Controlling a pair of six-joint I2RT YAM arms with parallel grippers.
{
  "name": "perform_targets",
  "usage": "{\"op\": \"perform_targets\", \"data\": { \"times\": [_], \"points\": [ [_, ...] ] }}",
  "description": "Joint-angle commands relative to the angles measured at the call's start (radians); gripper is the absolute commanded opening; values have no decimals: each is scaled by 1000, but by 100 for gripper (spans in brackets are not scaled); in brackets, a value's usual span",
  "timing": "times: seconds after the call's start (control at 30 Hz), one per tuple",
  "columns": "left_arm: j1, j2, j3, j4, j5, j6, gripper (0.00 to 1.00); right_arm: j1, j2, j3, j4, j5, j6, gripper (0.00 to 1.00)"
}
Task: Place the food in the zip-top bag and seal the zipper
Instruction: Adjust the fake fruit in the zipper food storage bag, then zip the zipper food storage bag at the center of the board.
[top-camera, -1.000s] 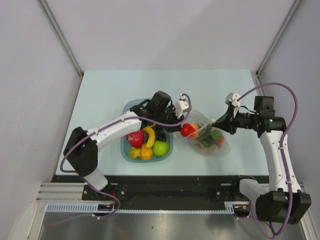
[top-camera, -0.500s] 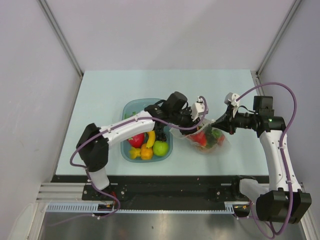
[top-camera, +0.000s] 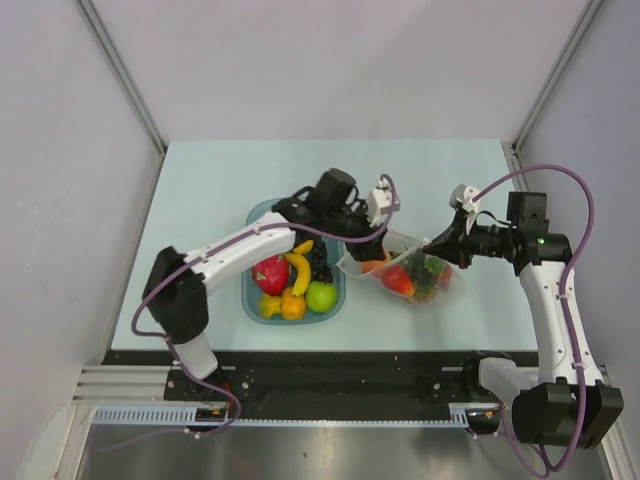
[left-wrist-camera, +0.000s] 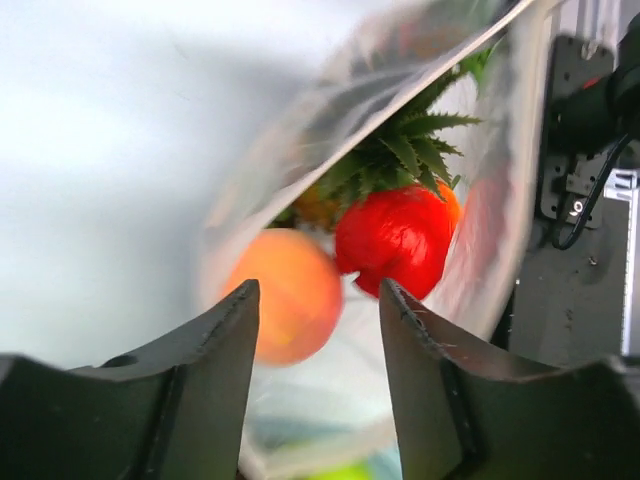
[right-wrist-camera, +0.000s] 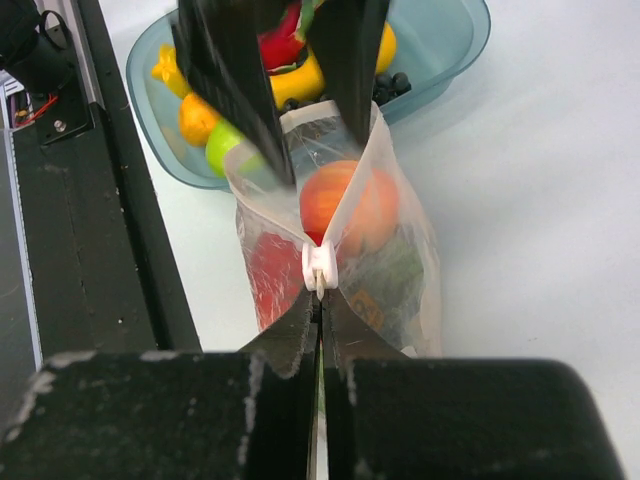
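Observation:
The clear zip-top bag (top-camera: 408, 272) lies right of the tray with its mouth facing left and held open. It holds food: a peach (left-wrist-camera: 287, 296), a red piece (left-wrist-camera: 394, 240) and a pineapple's green crown (left-wrist-camera: 398, 153). My left gripper (top-camera: 368, 236) is open and empty at the bag's mouth, its fingers (right-wrist-camera: 232, 90) just above the opening. My right gripper (top-camera: 433, 245) is shut on the bag's mouth edge at the zipper's white end piece (right-wrist-camera: 318, 267) and holds it up. The peach (right-wrist-camera: 345, 205) shows through the bag.
The translucent blue tray (top-camera: 254, 216) left of the bag holds more toy food: a red piece (top-camera: 270, 274), a banana (top-camera: 299, 268), a green apple (top-camera: 321, 296), dark grapes and orange pieces. The black table edge (right-wrist-camera: 60, 200) runs close to the bag.
My left gripper reached in and pushed a red piece at the bag's mouth deeper, then drew back up and left, open and empty. The red piece now lies in the bag. The right gripper has held still.

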Motion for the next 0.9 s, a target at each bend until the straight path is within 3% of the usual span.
{"op": "perform_targets", "data": {
  "times": [0.0, 0.13, 0.4, 0.87],
  "points": [
    [69, -193, 34, 19, 123, 113, 58, 7, -24, 26, 38, -39, 14, 0],
    [35, -146, 101, 20, 148, 190, 64, 12, -33, 26, 45, -44, 21, 0],
    [-70, -8, 293, -38, 186, 294, 64, 21, -59, 29, 19, -36, 5, 0],
    [-121, 45, 307, -9, 198, 305, 35, 44, -82, 26, 9, -7, 5, 0]
  ]
}}
